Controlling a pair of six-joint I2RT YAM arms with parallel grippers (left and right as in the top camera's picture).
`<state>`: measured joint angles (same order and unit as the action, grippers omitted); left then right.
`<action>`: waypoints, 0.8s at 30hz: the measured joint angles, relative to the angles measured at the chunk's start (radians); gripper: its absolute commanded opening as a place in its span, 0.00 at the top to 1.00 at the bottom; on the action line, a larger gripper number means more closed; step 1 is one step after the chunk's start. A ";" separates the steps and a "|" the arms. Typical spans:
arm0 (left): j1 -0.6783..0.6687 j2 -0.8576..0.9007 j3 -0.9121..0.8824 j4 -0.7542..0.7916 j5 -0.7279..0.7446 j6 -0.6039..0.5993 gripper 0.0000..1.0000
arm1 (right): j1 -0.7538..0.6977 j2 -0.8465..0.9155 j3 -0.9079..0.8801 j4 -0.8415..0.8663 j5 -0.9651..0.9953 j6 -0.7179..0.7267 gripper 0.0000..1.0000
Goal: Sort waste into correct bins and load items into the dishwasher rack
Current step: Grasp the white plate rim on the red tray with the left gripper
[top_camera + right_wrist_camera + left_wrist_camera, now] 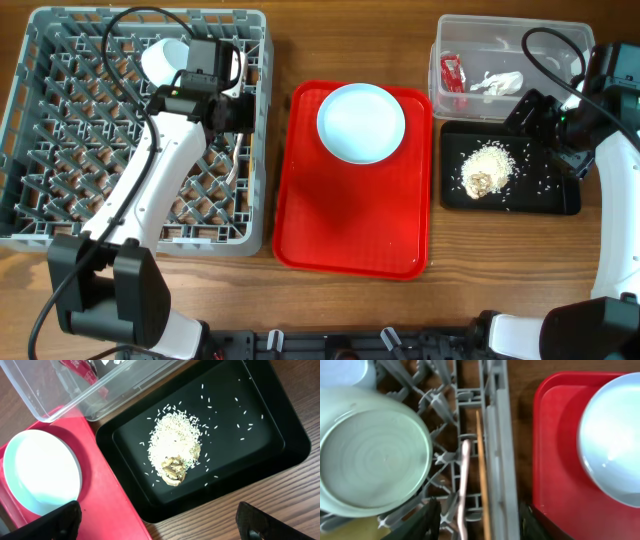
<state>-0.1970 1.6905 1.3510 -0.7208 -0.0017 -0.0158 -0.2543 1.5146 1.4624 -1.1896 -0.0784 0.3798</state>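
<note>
Left gripper [479, 521] hovers open and empty over the dishwasher rack [40, 150]; right gripper [160, 527] over the black tray, also empty, fingers apart — the white plate [361, 122] could slip off the red tray [350, 240] if pinched shallowly.

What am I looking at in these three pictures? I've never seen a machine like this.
Two robot arms work at a wooden table. The big picture is from a camera fixed above; the other two come from cameras on each arm's wrist. The left gripper hovers over the grey rack, which holds a green bowl, a white fork and a wooden stick. The right gripper hangs over the black tray of rice scraps. Its dark fingertips frame that view, apart and empty. A white plate sits on the red tray. The clear tub holds a red wrapper and a napkin. Neither gripper appears to hold anything.
</note>
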 measured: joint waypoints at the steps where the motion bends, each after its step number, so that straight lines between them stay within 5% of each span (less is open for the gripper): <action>1: 0.000 -0.001 0.000 0.008 0.016 0.000 0.46 | 0.000 0.000 0.000 0.000 0.000 0.000 0.00; 13: -0.229 0.008 0.000 0.250 0.217 0.064 0.38 | 0.000 0.000 0.000 0.000 0.000 0.000 0.00; 24: -0.428 0.266 0.000 0.303 0.224 0.198 0.36 | 0.000 0.000 0.000 0.000 0.000 0.000 0.00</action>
<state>-0.6250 1.9560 1.3510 -0.4179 0.2222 0.1825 -0.2543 1.5146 1.4624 -1.1896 -0.0784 0.3798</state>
